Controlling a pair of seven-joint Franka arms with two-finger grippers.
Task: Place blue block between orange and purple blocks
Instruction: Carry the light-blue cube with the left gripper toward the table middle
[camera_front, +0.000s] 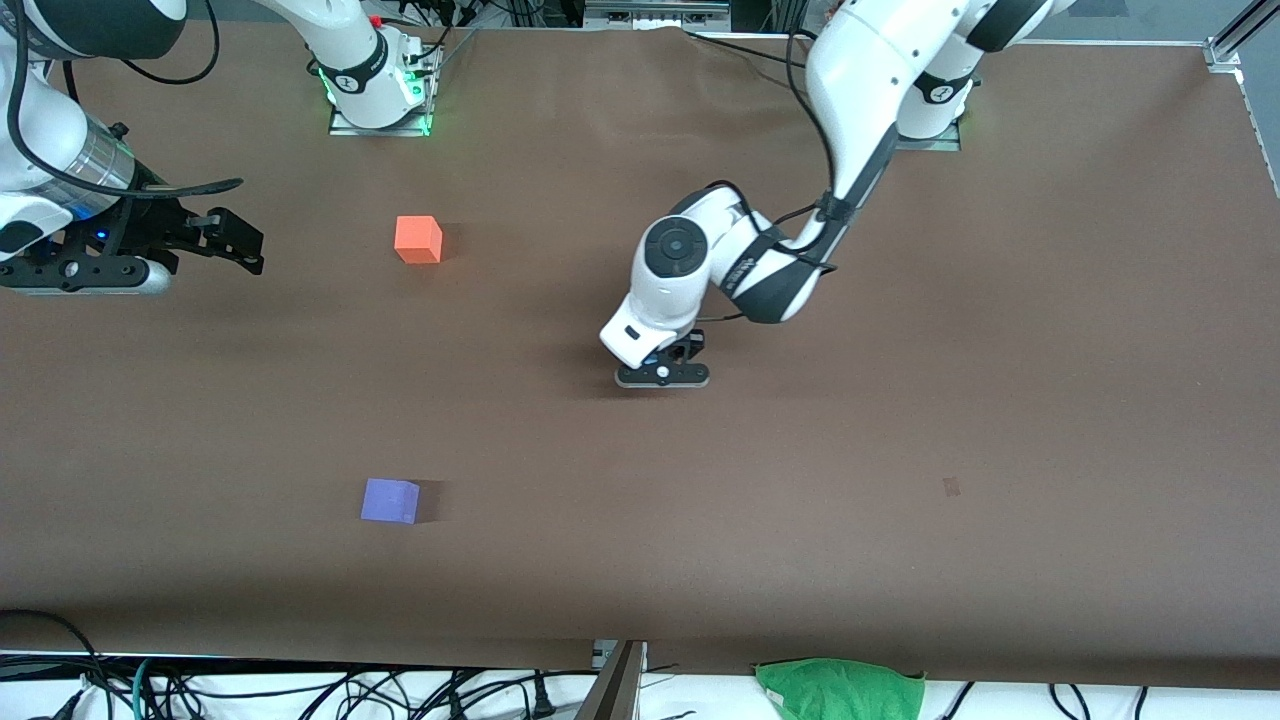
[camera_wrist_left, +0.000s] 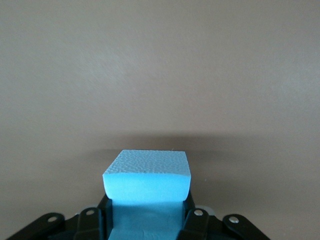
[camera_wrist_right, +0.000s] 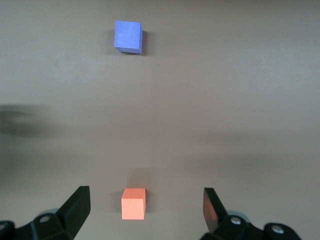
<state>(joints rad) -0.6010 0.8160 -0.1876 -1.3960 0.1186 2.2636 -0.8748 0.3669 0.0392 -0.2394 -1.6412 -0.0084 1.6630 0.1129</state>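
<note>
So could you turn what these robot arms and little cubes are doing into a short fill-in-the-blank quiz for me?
1. The left gripper is shut on the ____ block.
2. The right gripper, waiting at the right arm's end of the table, has its fingers ____.
3. The orange block lies ____ from the front camera than the purple block.
4. All of this happens on a table covered in ____.

Missing words: blue; open; farther; brown
</note>
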